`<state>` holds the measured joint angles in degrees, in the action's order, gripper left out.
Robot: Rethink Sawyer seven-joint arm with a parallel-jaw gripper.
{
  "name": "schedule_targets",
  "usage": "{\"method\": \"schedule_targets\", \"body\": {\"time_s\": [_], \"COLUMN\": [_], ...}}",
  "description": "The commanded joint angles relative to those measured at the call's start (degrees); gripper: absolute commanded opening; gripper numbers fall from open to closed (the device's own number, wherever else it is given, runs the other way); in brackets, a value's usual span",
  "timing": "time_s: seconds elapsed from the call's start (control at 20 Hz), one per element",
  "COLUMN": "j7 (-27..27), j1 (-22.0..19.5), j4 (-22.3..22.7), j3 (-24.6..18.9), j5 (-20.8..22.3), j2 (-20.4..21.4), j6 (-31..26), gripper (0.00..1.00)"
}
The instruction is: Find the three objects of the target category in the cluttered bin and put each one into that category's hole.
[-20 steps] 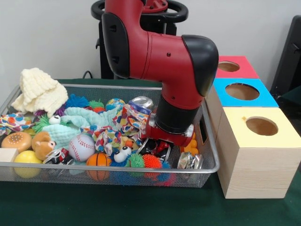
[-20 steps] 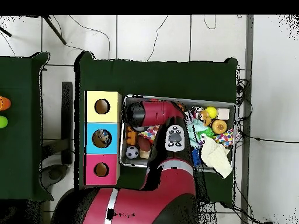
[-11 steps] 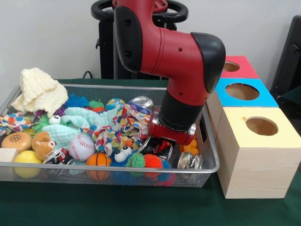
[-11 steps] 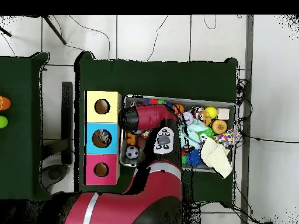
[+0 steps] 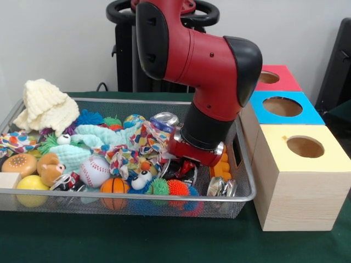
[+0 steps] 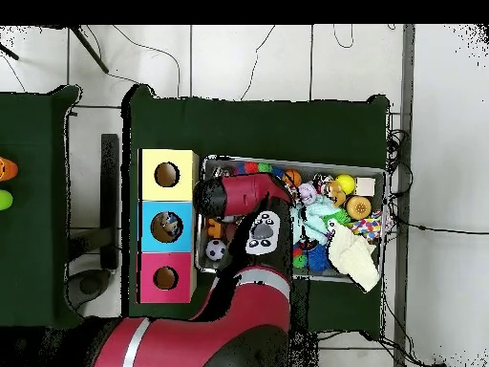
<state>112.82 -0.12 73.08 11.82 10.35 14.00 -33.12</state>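
Note:
My gripper (image 5: pixel 184 167) is down in the clutter at the right part of the wire mesh bin (image 5: pixel 241 164), under the red wrist; black and red pieces hide its tips. A silver can (image 5: pixel 166 119) lies just behind the wrist and a crushed can (image 5: pixel 222 187) sits by the front right corner. Another crushed can (image 5: pixel 67 182) lies front left near a baseball (image 5: pixel 95 171). Three boxes stand to the right, with a yellow hole (image 5: pixel 305 147), a blue hole (image 5: pixel 282 106) and a red hole (image 5: pixel 266 77). In the overhead view the arm (image 6: pixel 250 201) covers the gripper.
The bin also holds a patterned cloth (image 5: pixel 140 143), a cream knit hat (image 5: pixel 46 105), a basketball (image 5: pixel 114 186), a yellow ball (image 5: pixel 32 183), spiky balls (image 5: pixel 176 188) and a soccer ball (image 6: pixel 217 250). The bin's right wall stands close to the yellow box (image 5: pixel 299 186).
The upper arm has swung toward the boxes' side and the wrist has tilted. The gripper stays low in the right part of the bin, and the cloth beside it has shifted slightly.

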Motion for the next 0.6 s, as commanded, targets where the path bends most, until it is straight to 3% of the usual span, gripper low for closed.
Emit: {"method": "schedule_targets", "body": {"time_s": [0.05, 0.3, 0.6], "j7": [13.4, 12.7, 12.2], "j1": [-2.2, -2.3, -5.8], "j4": [2.2, 3.2, 4.7], "j3": [1.2, 1.7, -2.0], "j5": [-2.4, -2.3, 0.1], "j2": [0.8, 1.6, -6.8], "j6": [5.3, 5.5, 22.4], "gripper": [1.0, 1.0, 1.0]}}
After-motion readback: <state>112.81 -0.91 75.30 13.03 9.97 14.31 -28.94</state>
